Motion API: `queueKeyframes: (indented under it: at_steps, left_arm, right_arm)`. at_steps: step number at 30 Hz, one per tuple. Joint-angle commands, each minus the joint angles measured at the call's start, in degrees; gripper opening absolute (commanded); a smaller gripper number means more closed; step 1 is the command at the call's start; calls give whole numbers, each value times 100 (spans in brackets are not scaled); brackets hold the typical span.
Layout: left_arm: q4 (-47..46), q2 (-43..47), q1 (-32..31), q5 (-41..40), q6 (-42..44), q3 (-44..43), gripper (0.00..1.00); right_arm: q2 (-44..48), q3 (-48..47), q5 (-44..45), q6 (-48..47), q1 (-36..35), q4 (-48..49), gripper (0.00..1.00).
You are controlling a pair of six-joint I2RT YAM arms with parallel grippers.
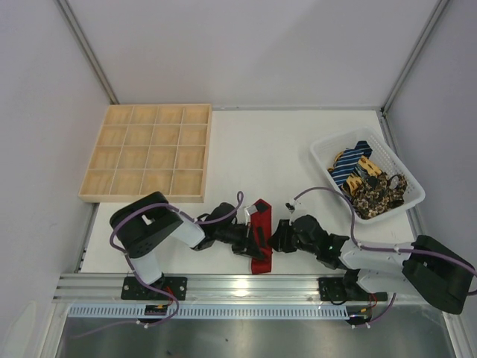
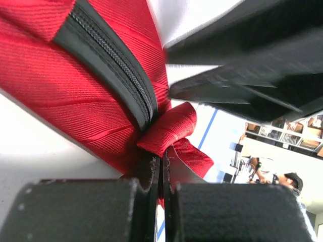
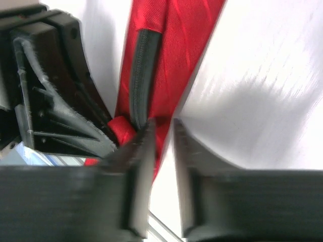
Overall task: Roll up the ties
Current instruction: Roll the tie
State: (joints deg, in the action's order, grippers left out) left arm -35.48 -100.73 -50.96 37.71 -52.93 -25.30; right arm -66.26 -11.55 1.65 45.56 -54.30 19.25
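Note:
A plain red tie (image 1: pixel 261 262) lies on the white table between my two grippers, its black zipper showing. My left gripper (image 1: pixel 253 237) is shut on a small fold of that tie (image 2: pixel 75 85), which bunches up just above the closed jaws (image 2: pixel 162 159). From the right, my right gripper (image 1: pixel 277 237) meets the same spot. Its jaws (image 3: pixel 162 123) stand a narrow gap apart, blurred, with the red tie's (image 3: pixel 171 45) edge at the left fingertip and white table showing in the gap. Other ties, navy striped (image 1: pixel 346 168), mustard (image 1: pixel 367 165) and speckled (image 1: pixel 376 194), lie in the basket.
A white mesh basket (image 1: pixel 322 165) stands at the right of the table. A wooden tray (image 1: pixel 141 197) with several compartments sits at the back left. Purple cables loop over both arms. The table's metal rail runs along the near edge.

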Motion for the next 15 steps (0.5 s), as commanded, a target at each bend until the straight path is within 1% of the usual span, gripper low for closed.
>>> queueKeyframes:
  at_steps: [1, 2, 3, 5, 6, 7, 9, 11, 12, 13, 14, 15]
  left_arm:
    - [1334, -395, 51, -977, 432, 403, 0]
    - [1342, -412, 60, -968, 441, 394, 0]
    - [1351, -421, 69, -968, 441, 394, 0]
    - [1343, -465, 103, -924, 459, 385, 1]
    - [1334, -474, 121, -906, 467, 385, 0]
    - [1368, -483, 139, -871, 476, 385, 0]
    - [1430, -474, 165, -854, 546, 342, 1]
    - [1500, -457, 174, -853, 581, 324, 0]
    - [1527, -457, 174, -862, 590, 315, 0]
    - [1536, -465, 174, -854, 599, 306, 0]
    - [1527, -457, 174, -853, 599, 298, 0]
    - [1518, -457, 174, -853, 599, 306, 0]
  right_arm:
    - [507, -374, 239, -898, 43, -648, 38]
    - [674, -365, 248, -1109, 43, -763, 50]
    - [1067, -357, 265, -1581, 34, -1025, 55]
    - [1465, -330, 65, -2197, -10, -1203, 59]
    - [1867, -322, -102, -2549, -62, -1239, 60]
    - [2019, -313, -43, -2918, -124, -1274, 61]
    - [2283, -313, -103, -3245, -352, -1195, 63]
    - [2328, -453, -103, -3676, -580, -1055, 63]
    - [2328, -523, 71, -3851, -955, -1020, 64]
    - [2285, -724, 264, -4079, -1151, -993, 64]
    - [2232, -848, 535, -4534, -1527, -1002, 66]
    - [2144, -1005, 634, -4817, -1661, -1097, 68]
